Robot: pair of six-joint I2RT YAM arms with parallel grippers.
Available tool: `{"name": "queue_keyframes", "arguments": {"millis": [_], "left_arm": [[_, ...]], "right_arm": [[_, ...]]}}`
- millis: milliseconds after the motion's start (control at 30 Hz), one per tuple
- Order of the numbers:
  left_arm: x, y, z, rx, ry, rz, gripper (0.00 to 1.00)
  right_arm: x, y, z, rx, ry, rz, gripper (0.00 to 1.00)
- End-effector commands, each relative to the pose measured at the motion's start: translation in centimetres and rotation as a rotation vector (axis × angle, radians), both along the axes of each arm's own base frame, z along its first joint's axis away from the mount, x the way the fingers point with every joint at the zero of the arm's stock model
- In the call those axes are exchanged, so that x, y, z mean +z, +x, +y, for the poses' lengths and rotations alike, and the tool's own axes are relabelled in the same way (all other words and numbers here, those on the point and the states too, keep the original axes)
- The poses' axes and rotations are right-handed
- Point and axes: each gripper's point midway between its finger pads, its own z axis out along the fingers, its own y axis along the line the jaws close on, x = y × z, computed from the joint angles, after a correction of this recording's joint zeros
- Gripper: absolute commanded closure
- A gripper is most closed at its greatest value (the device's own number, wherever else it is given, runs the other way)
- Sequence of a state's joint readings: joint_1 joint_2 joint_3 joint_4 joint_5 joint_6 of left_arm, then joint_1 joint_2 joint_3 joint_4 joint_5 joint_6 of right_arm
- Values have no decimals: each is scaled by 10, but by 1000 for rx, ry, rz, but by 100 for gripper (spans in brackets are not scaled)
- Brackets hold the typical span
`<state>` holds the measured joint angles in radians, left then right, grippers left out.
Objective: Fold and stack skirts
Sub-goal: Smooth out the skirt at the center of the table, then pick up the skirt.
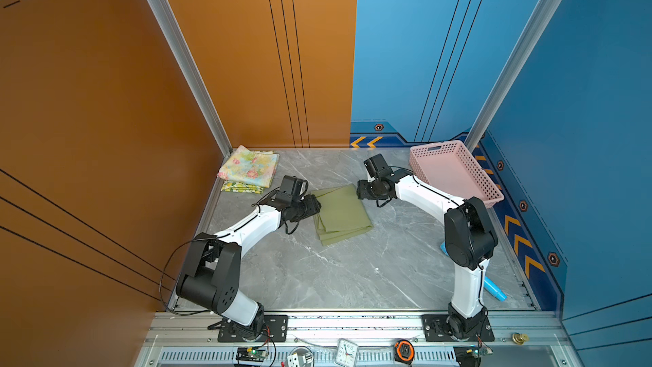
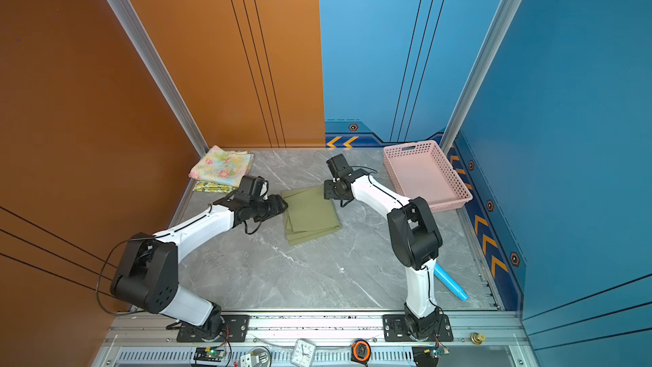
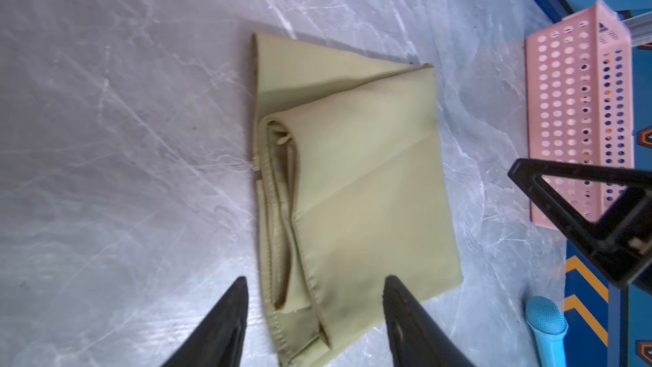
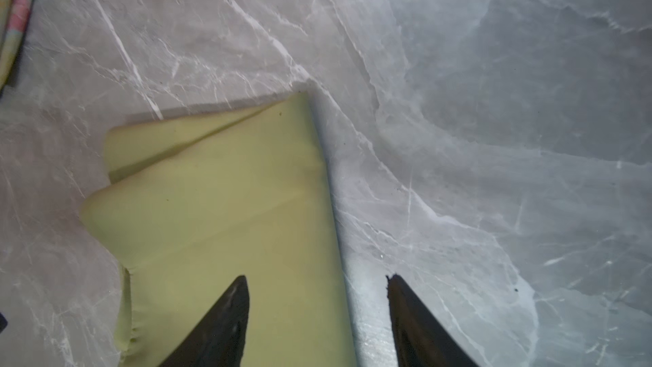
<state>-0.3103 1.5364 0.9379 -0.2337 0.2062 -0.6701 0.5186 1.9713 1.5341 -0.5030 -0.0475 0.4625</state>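
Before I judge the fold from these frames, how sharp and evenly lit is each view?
In both top views light is even and the olive skirt is crisp, though the posts splay from lens distortion; the left wrist view shows its hem stitching sharply; the right wrist view is softer, with glare on the table.

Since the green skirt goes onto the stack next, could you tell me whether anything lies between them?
No loose object lies between the olive skirt and the stack; only the left gripper hovers there, open.

Orange chevron arrows [image 1: 354, 142] mark the blue wall [image 1: 423, 47]; no text is legible.
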Motion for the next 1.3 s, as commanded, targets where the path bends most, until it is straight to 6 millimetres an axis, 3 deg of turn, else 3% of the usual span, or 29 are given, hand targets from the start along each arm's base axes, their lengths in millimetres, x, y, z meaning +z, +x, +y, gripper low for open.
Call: {"name": "queue_keyframes", "arguments": {"millis": [0,300,867,933,1200,1267], "left_arm": [[-25,-18,3,-23,-10,100,36],[-43,-11,-6,-32,-21,125,35],[-69,-2,-27,-55,8,173,35],[-72,-4,-28,-56,11,180,36],[-83,-7,-32,-52,24,208,42],[-82,1,-37,-53,6,176,44]], "right_arm": [[-14,-9,6,8,26,50,36],[-41,-13,11,-9,57,110,40],[-67,-19,10,-13,38,139,47],[-82,-22,9,-16,33,163,48],[-89,-24,18,-18,73,180,51],[-91,-25,21,-17,85,186,52]]}}
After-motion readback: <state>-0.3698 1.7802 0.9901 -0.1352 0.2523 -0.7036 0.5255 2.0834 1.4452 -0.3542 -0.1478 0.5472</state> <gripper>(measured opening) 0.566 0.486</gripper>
